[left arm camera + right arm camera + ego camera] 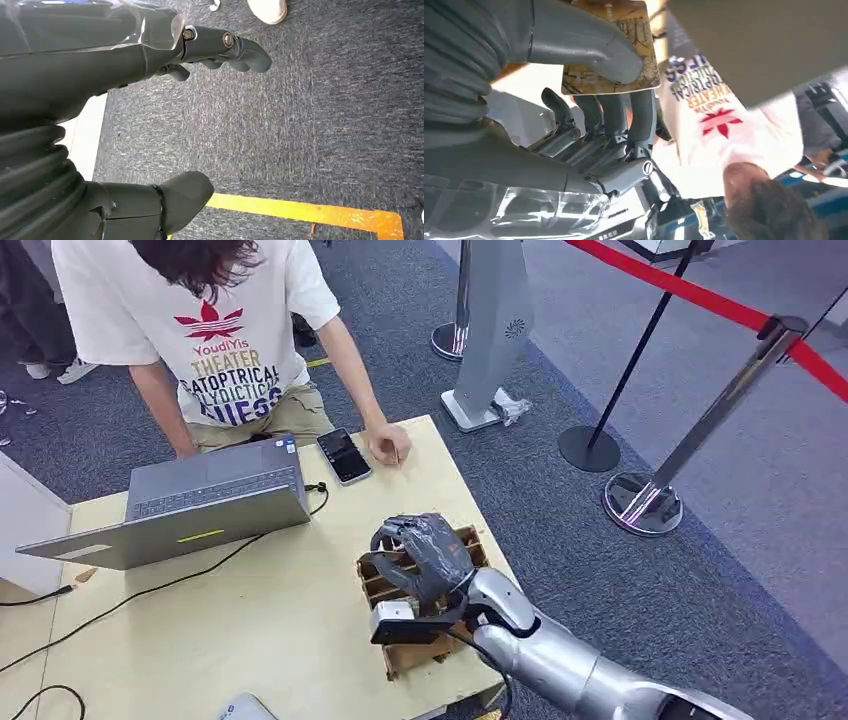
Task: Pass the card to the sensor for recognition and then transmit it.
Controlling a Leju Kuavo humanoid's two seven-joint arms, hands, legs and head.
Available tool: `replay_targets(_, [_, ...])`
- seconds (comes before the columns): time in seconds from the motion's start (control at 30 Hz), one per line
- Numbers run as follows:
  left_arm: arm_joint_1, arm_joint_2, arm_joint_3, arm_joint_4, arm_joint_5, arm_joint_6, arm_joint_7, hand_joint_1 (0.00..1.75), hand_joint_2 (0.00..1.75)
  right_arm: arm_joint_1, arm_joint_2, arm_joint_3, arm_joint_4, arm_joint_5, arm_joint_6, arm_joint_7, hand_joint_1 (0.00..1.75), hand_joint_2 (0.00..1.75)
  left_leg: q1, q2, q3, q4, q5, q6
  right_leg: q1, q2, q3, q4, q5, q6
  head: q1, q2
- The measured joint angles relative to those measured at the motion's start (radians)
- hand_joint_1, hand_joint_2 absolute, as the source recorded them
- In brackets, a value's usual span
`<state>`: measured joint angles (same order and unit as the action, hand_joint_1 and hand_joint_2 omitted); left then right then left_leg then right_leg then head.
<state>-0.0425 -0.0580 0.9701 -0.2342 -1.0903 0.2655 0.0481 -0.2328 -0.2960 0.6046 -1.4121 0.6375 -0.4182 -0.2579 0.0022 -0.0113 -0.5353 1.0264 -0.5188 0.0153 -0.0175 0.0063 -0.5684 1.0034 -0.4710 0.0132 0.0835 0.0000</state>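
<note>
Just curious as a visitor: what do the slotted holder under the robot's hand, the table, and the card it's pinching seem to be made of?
The slotted holder looks like raw brown corrugated cardboard: matte, with cut edges and dividers. The table seems pale wood or plywood, smooth and unpainted, though it could be laminate. The card in the right hand appears to be thin stiff plastic with a glossy printed gold-brown face.

Bright even indoor light; right wrist view blurred, overexposed patches
</note>
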Motion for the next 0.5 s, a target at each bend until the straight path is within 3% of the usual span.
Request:
replay_targets(0.17, [-0.007, 0.0, 0.0, 0.0, -0.015, -0.002, 0.0, 0.0, 1.75, -0.031, 0.01, -0.017, -0.056, -0.052, 0.033, -0.006, 1.54, 1.75, 0.0, 0.0, 0.0, 0.0, 0.0, 0.0, 0.0, 0.0, 0.0, 0.0, 0.0, 0.0, 0.0, 0.0])
replay_targets(0.5, [-0.02, 0.0, -0.002, 0.0, -0.04, -0.002, 0.002, 0.0, 1.75, -0.134, 0.075, -0.04, -0.108, -0.123, 0.11, -0.019, 1.62, 1.75, 0.0, 0.0, 0.0, 0.0, 0.001, 0.0, 0.0, 0.0, 0.0, 0.0, 0.0, 0.0, 0.0, 0.0])
